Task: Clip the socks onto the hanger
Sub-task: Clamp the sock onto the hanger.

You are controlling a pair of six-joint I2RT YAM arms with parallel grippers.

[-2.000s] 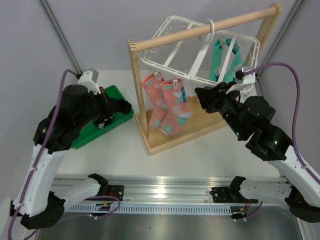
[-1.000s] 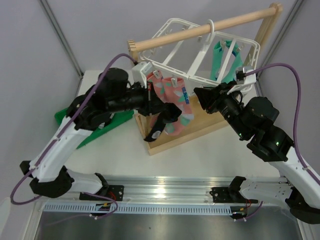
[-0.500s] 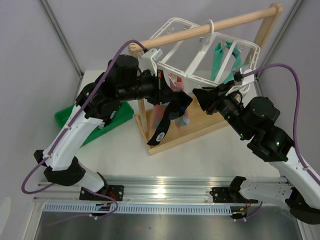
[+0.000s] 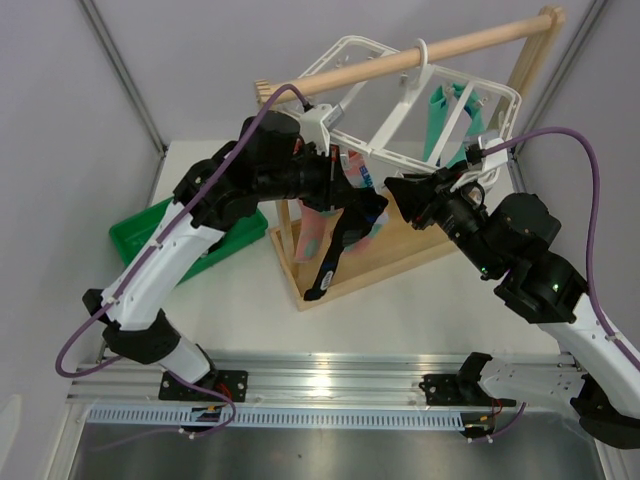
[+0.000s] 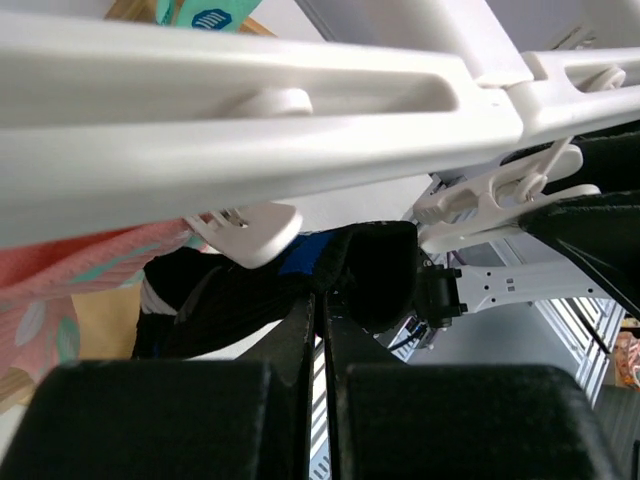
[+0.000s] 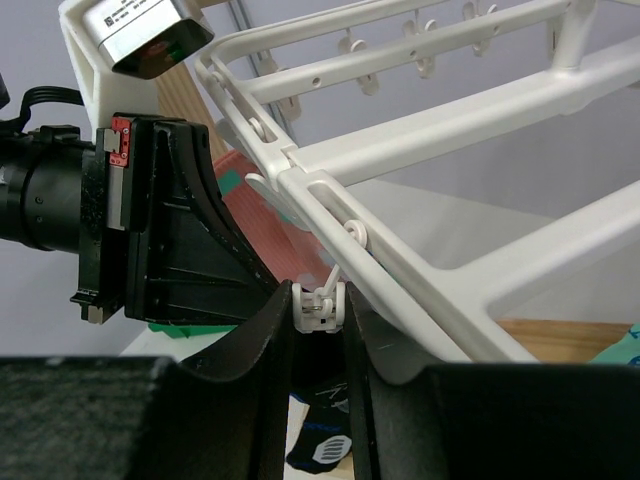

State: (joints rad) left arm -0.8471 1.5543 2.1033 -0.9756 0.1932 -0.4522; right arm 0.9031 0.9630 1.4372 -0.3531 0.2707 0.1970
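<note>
Left gripper (image 5: 320, 300) is pressed together on the black sock (image 4: 333, 255), holding its cuff just under the hanger (image 4: 405, 152). The right gripper (image 4: 398, 190) pinches a small white clip (image 6: 320, 304) on that frame. The biggest risk is that the hanger swings on the wooden rod (image 4: 470, 38) if either arm pushes it, tearing the clip loose. Next, the cuff may miss the clip's mouth, which is hidden here. Least, the pink socks (image 4: 308, 235) get brushed.

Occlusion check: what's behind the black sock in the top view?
The pink socks, hanging from the hanger, show either side of the black sock; their middles and one clip are covered.
</note>
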